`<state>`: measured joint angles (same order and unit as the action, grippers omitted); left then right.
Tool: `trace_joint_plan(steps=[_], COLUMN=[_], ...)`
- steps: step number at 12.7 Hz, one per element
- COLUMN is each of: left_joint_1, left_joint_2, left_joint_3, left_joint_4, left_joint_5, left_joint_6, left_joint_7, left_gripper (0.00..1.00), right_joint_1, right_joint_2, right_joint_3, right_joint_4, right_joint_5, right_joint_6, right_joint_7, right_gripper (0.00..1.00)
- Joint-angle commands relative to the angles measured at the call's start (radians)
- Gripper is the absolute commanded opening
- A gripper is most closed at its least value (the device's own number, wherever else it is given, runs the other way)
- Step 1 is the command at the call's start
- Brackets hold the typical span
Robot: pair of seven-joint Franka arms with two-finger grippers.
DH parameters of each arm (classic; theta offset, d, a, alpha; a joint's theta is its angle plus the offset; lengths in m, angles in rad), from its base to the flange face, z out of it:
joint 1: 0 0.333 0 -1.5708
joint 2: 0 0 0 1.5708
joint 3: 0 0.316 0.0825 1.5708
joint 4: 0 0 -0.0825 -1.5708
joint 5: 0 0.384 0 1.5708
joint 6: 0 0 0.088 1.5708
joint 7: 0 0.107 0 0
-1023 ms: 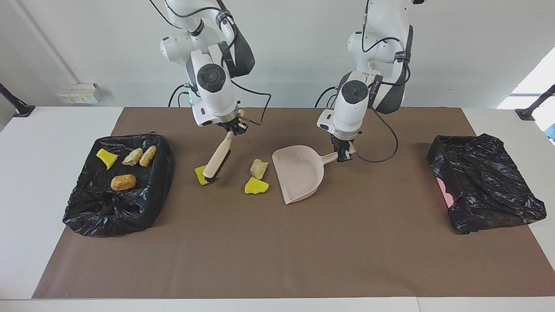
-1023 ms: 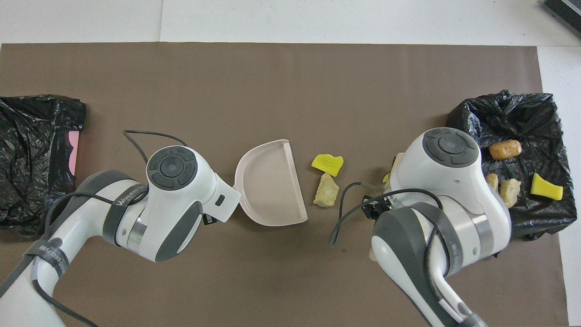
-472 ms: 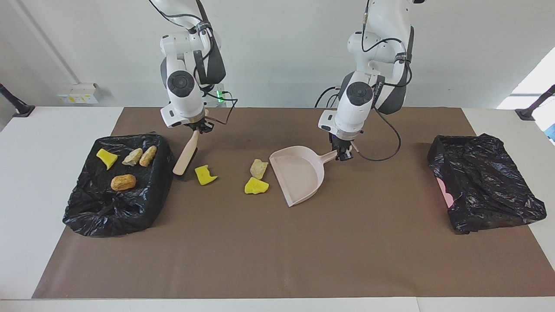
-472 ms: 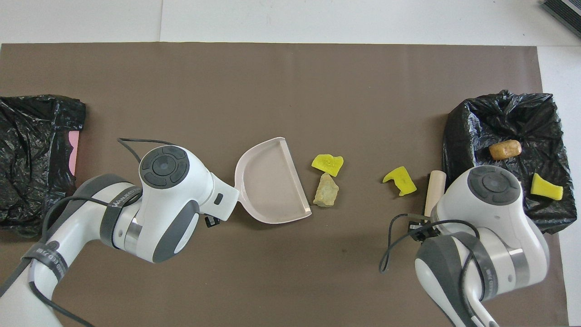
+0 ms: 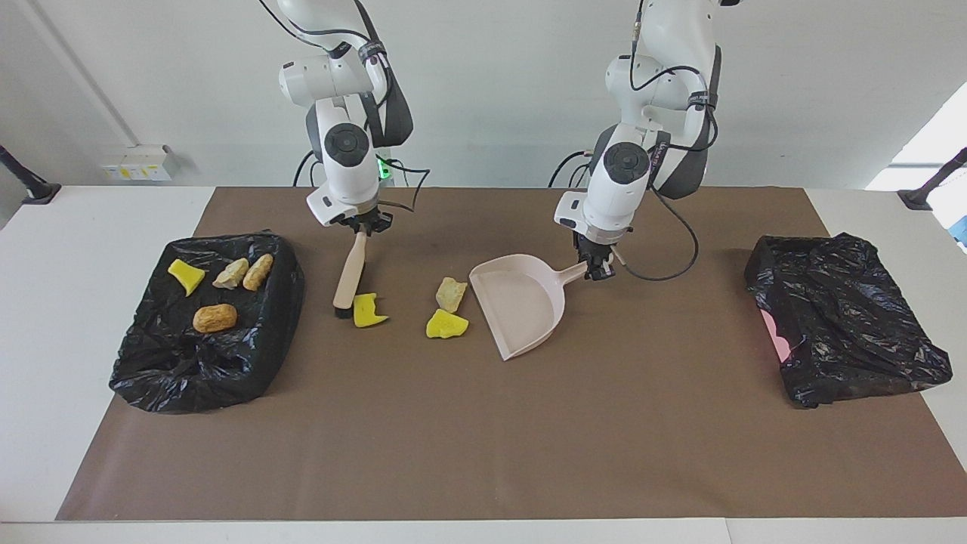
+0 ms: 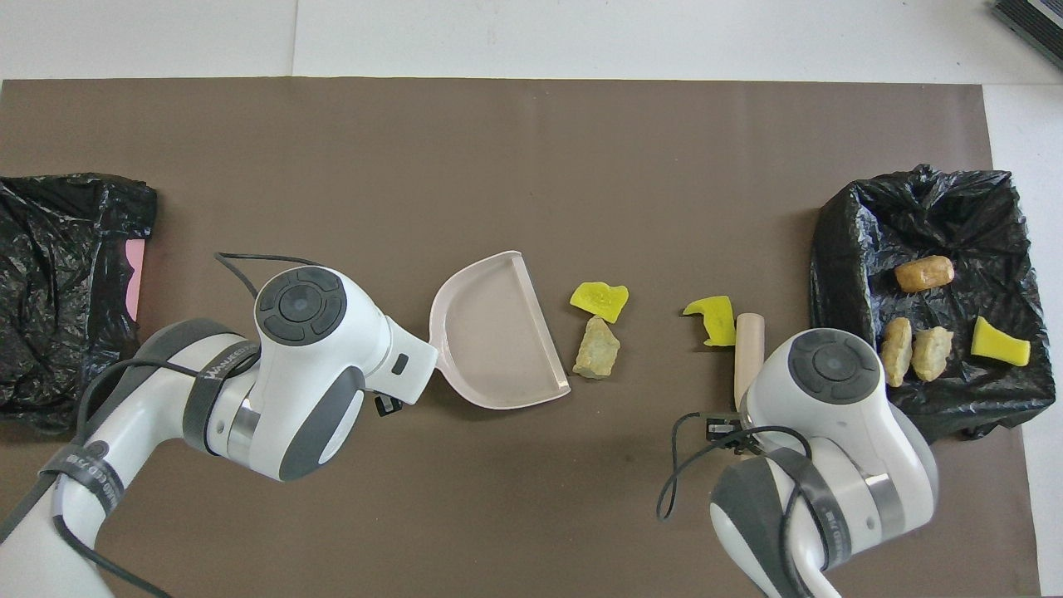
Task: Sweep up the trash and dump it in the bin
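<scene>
Because both arms' bulky wrists cover their hands in the overhead view, neither grip shows there; only the facing view shows the right gripper point(image 5: 361, 225) clenched on the handle of the brush point(image 5: 350, 272) and the left gripper point(image 5: 598, 269) clenched on the handle of the dustpan point(image 5: 521, 302). The brush's black bristles are barely visible, resting on the brown mat point(image 5: 483, 423) just beside a yellow sponge scrap point(image 5: 368, 310). A second yellow scrap point(image 5: 446, 325) and a tan bread lump point(image 5: 451, 294) lie together at the dustpan's open mouth, the lump very close to its edge. Four more scraps sit on the black bag-lined bin point(image 5: 208, 321) at the right arm's end: a yellow chunk point(image 5: 185, 276), two pale tan lumps point(image 5: 243, 273) side by side and a golden-brown roll point(image 5: 214, 318). Another black bag point(image 5: 846, 317), with a pink patch showing at its edge, lies at the left arm's end; its contents cannot be made out.

Compared with half a second ago, the brush has swung from beside the bin toward the middle, and the nearest yellow scrap has shifted slightly with it. The dustpan, its two neighbouring scraps and the left arm have not moved.
</scene>
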<state>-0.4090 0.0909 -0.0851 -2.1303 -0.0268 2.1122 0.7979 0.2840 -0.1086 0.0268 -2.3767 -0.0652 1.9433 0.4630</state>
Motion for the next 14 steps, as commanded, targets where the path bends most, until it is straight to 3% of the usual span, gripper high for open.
trace_joint_plan(steps=[1, 7, 11, 14], left_joint_1=[0.002, 0.002, 0.006, 0.006], left_joint_2=[-0.034, -0.036, -0.043, -0.045], left_joint_3=[0.001, 0.001, 0.001, 0.001], left_joint_4=[-0.039, -0.039, -0.051, -0.053], left_joint_5=[-0.012, -0.012, -0.012, -0.013], left_joint_6=[0.02, 0.02, 0.02, 0.022], left_joint_7=[-0.005, -0.009, -0.008, -0.014], left_gripper=[0.0, 0.0, 0.0, 0.0], right_joint_1=[0.047, 0.188, 0.289, 0.296], right_joint_2=[0.12, 0.317, 0.32, 0.322], right_joint_3=[0.002, 0.008, 0.018, 0.021], right_joint_4=[0.127, 0.376, 0.387, 0.432], right_joint_5=[0.036, 0.143, 0.243, 0.387], right_joint_6=[-0.001, 0.064, 0.132, 0.131], right_joint_7=[-0.021, -0.041, -0.044, -0.139], right_gripper=[0.0, 0.0, 0.0, 0.0])
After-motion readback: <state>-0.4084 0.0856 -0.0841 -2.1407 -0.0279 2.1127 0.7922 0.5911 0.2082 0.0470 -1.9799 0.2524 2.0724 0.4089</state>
